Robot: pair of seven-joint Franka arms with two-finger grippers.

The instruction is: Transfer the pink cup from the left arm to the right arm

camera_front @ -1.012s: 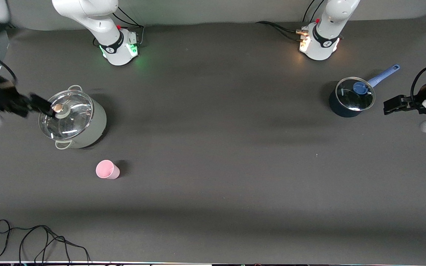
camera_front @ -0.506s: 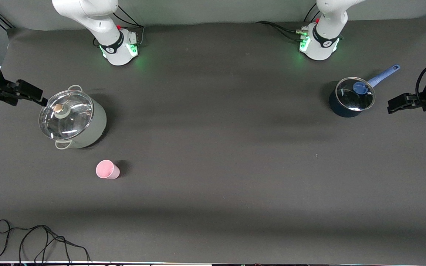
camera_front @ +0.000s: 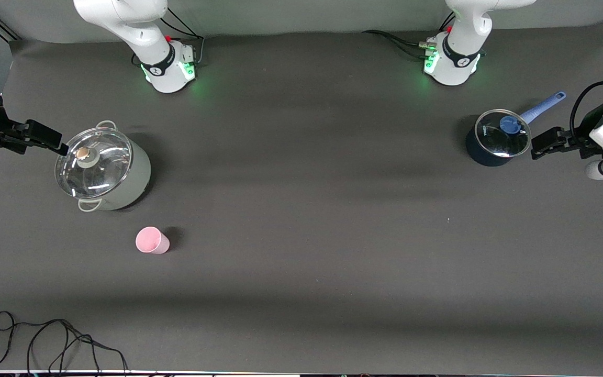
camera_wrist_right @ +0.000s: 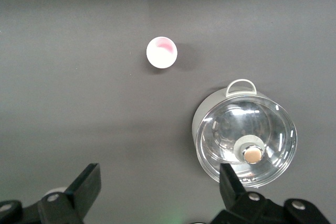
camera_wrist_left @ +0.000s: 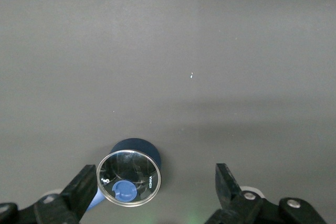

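Note:
The pink cup (camera_front: 152, 241) stands upright on the dark table, nearer to the front camera than the grey pot (camera_front: 103, 170). It also shows in the right wrist view (camera_wrist_right: 161, 52), apart from both grippers. My right gripper (camera_front: 50, 140) is open and empty in the air beside the grey pot, at the right arm's end of the table; its jaws (camera_wrist_right: 159, 182) stand wide apart. My left gripper (camera_front: 542, 142) is open and empty beside the blue saucepan (camera_front: 496, 139), at the left arm's end. In the left wrist view (camera_wrist_left: 156, 184) its jaws are wide apart.
The grey pot has a glass lid with a knob (camera_wrist_right: 253, 155). The blue saucepan carries a glass lid (camera_wrist_left: 127, 177) and a light blue handle (camera_front: 545, 106). Black cables (camera_front: 55, 340) lie at the table's front corner. The two arm bases (camera_front: 168, 65) stand along the back edge.
My right gripper has barely moved. My left gripper has shifted toward the saucepan. The cup has not moved.

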